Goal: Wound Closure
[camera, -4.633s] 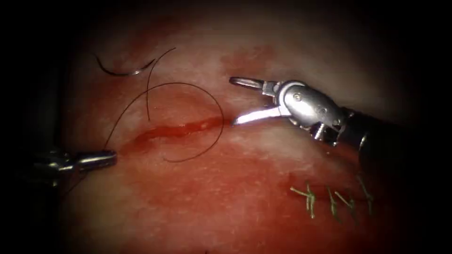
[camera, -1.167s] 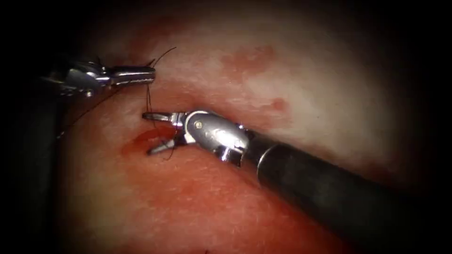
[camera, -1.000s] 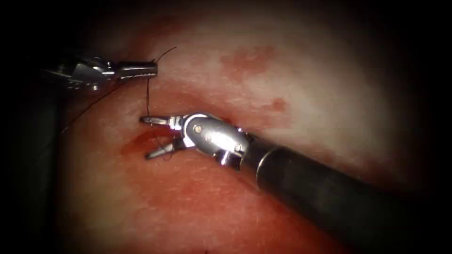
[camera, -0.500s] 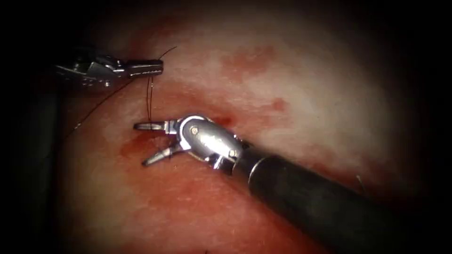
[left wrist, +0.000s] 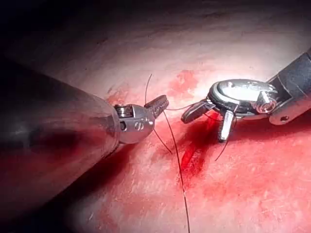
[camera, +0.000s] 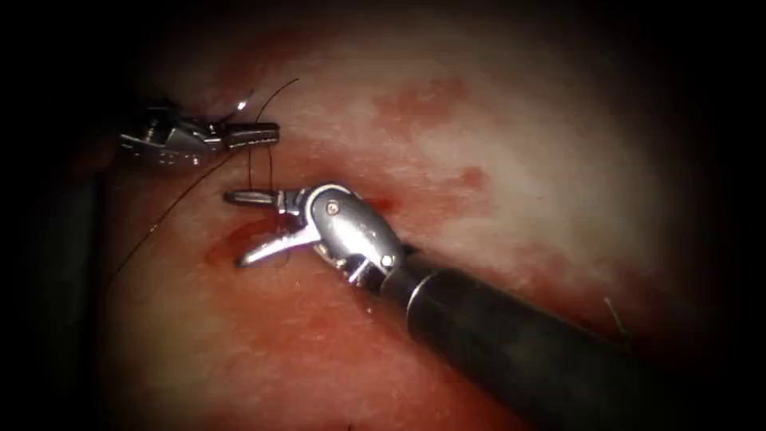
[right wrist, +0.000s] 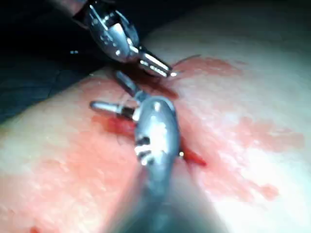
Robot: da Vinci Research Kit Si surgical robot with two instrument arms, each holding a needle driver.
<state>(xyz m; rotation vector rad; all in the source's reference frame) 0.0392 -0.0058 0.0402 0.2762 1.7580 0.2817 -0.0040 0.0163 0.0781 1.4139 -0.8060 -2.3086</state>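
Endoscope view first. My left tool (camera: 270,132) is clamped tight on the thread. The needle is behind the tool, with a bright bit poking up just behind the jaws. The needle is lying on the tissue (camera: 479,160), not in it. Two strands of thread (camera: 270,168) are dropping from those jaws straight down to my right tool (camera: 233,227). That one is gaping wide and gripping nothing. Its upper jaw is touching the strands, and its lower jaw is sitting over the left end of the cut (camera: 239,236), where the red fluid (camera: 217,254) is pooling.

Left wrist view: the left tool's (left wrist: 163,103) jaws are shut here too, with thread (left wrist: 179,160) trailing away from the tips across the cut (left wrist: 192,158). The right tool (left wrist: 204,127) is splayed open just beyond my tips, and a strand is running between us.

Right wrist view: my right tool (right wrist: 105,90) is spread wide, and the left tool (right wrist: 165,71) is sitting shut just past it. I can't make out the strands here.

My take on doing this bit well: hold the left grip firm so the needle isn't swivelling. The right jaws should stay wide and just off the tissue, so that only thread gets between them. The strands between the tools want light tension, nothing that drags on the cut.
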